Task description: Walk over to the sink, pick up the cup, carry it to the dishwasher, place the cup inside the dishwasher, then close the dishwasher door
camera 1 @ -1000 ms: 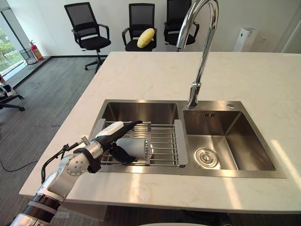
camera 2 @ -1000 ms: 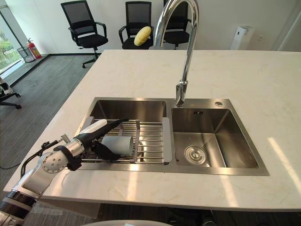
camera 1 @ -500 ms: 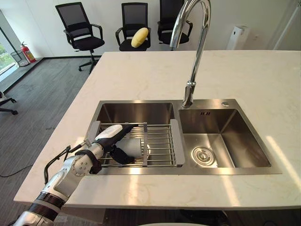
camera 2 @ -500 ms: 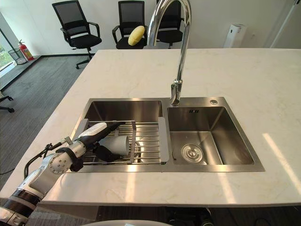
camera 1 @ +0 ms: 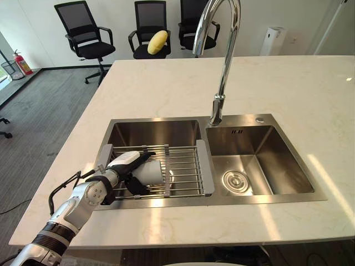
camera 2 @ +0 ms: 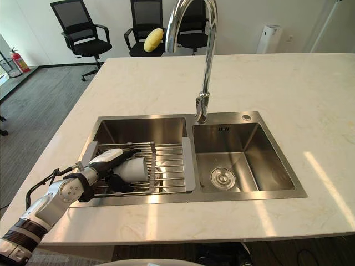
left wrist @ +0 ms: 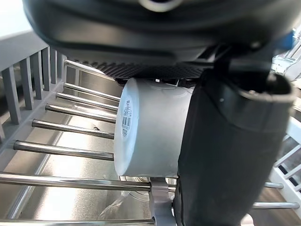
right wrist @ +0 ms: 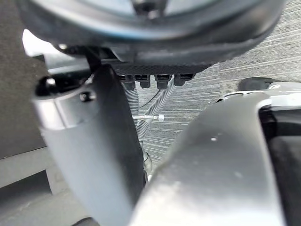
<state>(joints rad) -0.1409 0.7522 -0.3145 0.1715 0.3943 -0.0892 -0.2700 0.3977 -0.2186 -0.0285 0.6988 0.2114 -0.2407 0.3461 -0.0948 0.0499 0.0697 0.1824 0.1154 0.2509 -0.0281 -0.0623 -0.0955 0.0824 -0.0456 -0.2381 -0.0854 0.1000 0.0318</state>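
White cylindrical cup (camera 1: 151, 172) lies sideways on the wire rack (camera 1: 183, 166) over the steel sink's (camera 1: 280, 119) left basin. The dark left hand (camera 1: 119, 172) has its fingers spread open round it. An unreadable barcode sticker (left wrist: 126, 117) is on the cup's base, and a chrome tap (camera 1: 226, 66) stands behind.

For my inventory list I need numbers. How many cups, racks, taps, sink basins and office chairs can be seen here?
cup: 1
rack: 1
tap: 1
sink basins: 2
office chairs: 3
total: 8
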